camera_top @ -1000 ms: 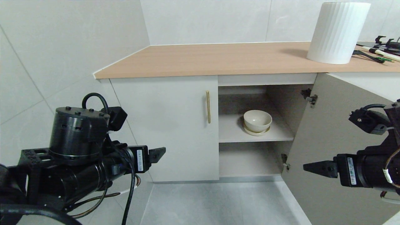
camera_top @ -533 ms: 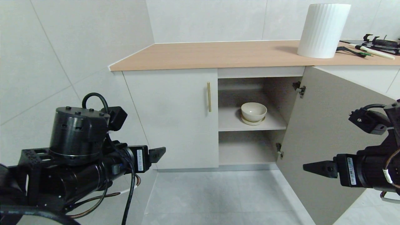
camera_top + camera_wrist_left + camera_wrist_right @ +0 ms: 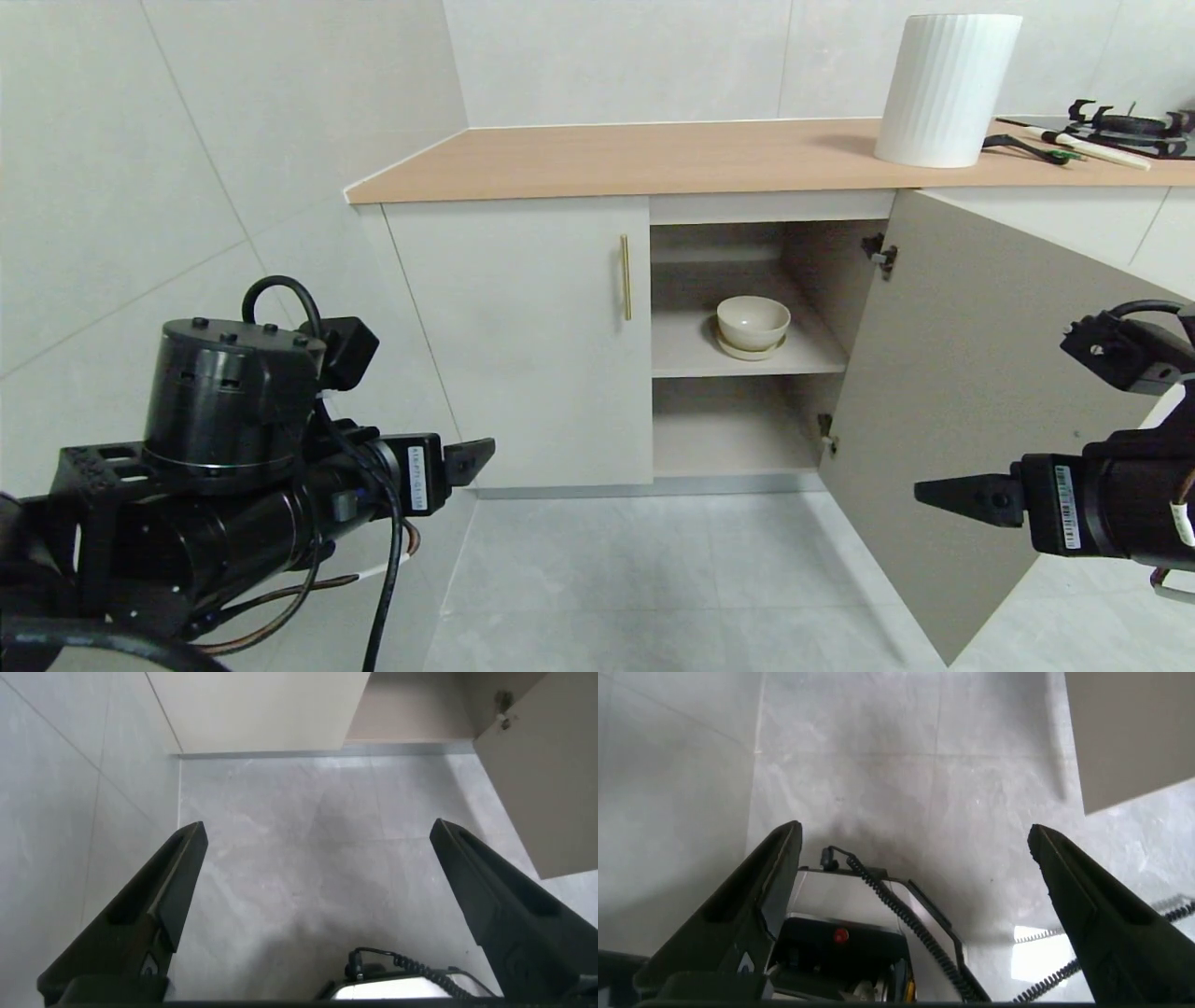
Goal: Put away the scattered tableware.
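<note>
Both left gripper [image 3: 318,831] and right gripper [image 3: 915,831] hang empty, fingers apart, before the cupboard [image 3: 523,327] whose shelf [image 3: 686,350] holds a bowl [image 3: 752,322] on a plate [image 3: 747,354]; shutting its open door [image 3: 943,392] seems next.

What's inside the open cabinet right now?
Inside the cabinet, a cream bowl sits on a small plate on the upper shelf. Anything behind the closed left door is hidden.
</note>
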Robot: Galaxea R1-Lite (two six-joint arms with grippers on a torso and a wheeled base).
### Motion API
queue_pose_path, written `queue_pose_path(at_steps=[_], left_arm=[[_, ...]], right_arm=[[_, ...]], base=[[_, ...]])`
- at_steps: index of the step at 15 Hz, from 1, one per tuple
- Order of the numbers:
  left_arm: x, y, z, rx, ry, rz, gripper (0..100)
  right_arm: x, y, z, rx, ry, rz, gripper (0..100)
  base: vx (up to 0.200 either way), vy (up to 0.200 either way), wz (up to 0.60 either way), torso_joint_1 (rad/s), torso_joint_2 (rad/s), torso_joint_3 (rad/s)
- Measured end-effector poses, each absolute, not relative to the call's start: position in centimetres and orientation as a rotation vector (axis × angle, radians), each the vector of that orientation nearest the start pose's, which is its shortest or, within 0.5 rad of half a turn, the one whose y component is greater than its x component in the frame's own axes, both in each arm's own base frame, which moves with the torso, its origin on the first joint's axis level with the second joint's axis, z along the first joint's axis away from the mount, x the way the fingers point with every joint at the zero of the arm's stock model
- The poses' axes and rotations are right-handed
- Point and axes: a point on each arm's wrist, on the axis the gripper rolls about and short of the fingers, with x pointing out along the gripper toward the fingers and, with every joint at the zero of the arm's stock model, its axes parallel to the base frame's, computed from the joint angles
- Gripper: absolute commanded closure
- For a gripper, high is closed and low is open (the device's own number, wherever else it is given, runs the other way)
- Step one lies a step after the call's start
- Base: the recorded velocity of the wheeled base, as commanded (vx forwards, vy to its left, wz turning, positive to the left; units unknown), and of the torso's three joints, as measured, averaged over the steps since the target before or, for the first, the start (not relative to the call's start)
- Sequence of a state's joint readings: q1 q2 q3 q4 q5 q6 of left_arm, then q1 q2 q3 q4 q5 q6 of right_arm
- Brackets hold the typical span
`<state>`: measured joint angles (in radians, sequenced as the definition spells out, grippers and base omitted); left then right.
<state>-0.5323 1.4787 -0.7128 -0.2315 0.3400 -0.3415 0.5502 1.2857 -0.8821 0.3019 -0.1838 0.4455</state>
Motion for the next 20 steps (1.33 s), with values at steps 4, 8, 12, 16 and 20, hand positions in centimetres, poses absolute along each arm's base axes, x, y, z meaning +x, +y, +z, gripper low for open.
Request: queue_pose_path(at_steps=[4, 8, 12, 16, 20], left_arm=[[20.86, -11.42, 18.07, -0.108, 0.509, -0.102, 0], [20.87, -11.41, 18.03, -0.105, 0.509, -0.098, 0], [20.91, -11.4, 17.96, -0.103, 0.511, -0.095, 0], [20.9, -11.43, 17.94, -0.102, 0.512, -0.096, 0], [20.89, -11.42, 17.9, -0.102, 0.513, -0.096, 0]], right_arm=[[15.8, 9.15, 22.34, 0.164, 0.711, 0.18, 0], [15.79, 9.13, 22.36, 0.165, 0.709, 0.179, 0], [15.77, 9.11, 22.38, 0.165, 0.708, 0.178, 0], [15.7, 9.07, 22.36, 0.164, 0.709, 0.176, 0], [15.71, 9.02, 22.39, 0.16, 0.699, 0.159, 0]], base=[[0.0, 0.0, 0.0, 0.0, 0.0, 0.0], [-0.05, -0.05, 0.0, 0.002, 0.0, 0.001], [-0.2, -0.2, 0.0, 0.004, 0.0, 0.004], [-0.15, -0.2, 0.0, 0.006, 0.0, 0.002], [0.0, 0.0, 0.0, 0.0, 0.0, 0.0]])
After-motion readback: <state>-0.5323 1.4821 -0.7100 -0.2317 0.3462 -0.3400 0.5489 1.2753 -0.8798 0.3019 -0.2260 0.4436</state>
